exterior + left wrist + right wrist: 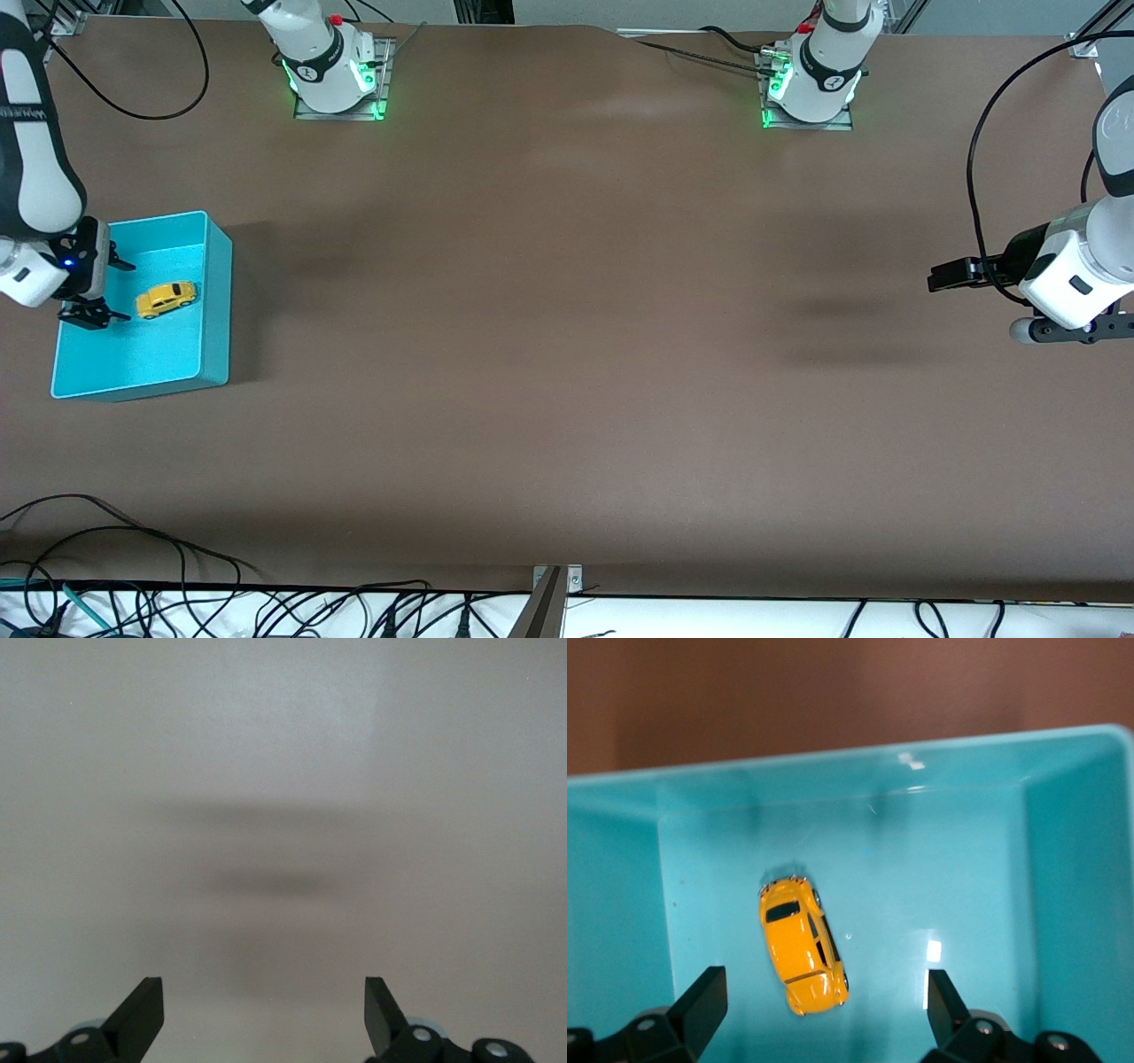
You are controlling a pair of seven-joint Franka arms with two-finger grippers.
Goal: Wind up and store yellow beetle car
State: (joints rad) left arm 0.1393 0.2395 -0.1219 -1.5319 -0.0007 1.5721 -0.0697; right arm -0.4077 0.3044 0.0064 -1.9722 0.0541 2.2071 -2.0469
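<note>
Sitting on the brown table (567,372) at the right arm's end, a turquoise bin (217,292) holds the yellow beetle car (166,299) and nothing else that shows. The car rests on its wheels on the bin's floor, apart from the walls. It is a small rounded toy with a glossy yellow body, dark windows and dark wheels just visible at its sides; in the right wrist view (803,944) it lies at a slant across the floor, free of any grip.

The right gripper (89,288) hangs over the bin, well above the car, its fingers (700,1005) spread wide with the car below them and touching neither. The right arm reaches down from the table's edge with its wrist turned toward the bin.

The left gripper (948,275) waits over bare table at the left arm's end, well apart from the bin, its fingers (142,1014) spread and holding nothing.
</note>
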